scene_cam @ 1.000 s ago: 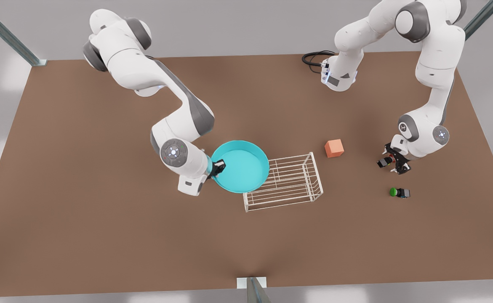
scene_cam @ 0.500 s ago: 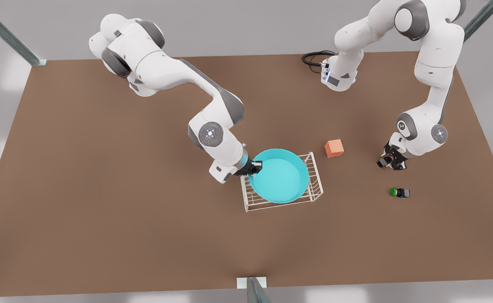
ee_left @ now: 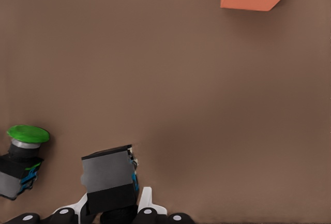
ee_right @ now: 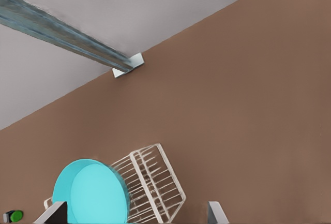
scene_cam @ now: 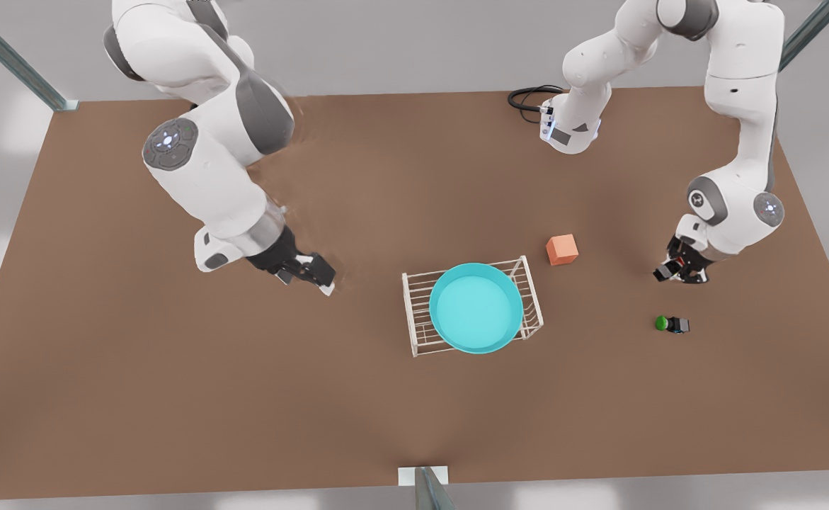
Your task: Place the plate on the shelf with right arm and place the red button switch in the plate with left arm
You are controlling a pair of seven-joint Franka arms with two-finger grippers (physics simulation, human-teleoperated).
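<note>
The cyan plate [scene_cam: 476,308] lies flat on the white wire shelf [scene_cam: 414,312], free of both grippers; the right wrist view shows plate [ee_right: 90,193] and shelf [ee_right: 155,180] from farther off. My right gripper [scene_cam: 306,273] hangs open and empty over bare table, to the front view's left of the shelf, fingertips [ee_right: 217,213] wide apart. My left gripper [scene_cam: 679,273] is shut on the red button switch [ee_left: 109,182], whose black body sits between the white fingertips [ee_left: 146,203]. Its red button is hidden. This gripper is at the front view's right, beyond the orange cube.
An orange cube [scene_cam: 561,249] sits just right of the shelf's far corner. The green button switch [scene_cam: 671,324] lies on the table near the left gripper, also in its wrist view [ee_left: 23,154]. A black cable [scene_cam: 527,99] coils by the far arm base.
The right gripper let go of the plate on the shelf, opened and drew back to the front view's left. The left gripper shifted slightly right with the switch.
</note>
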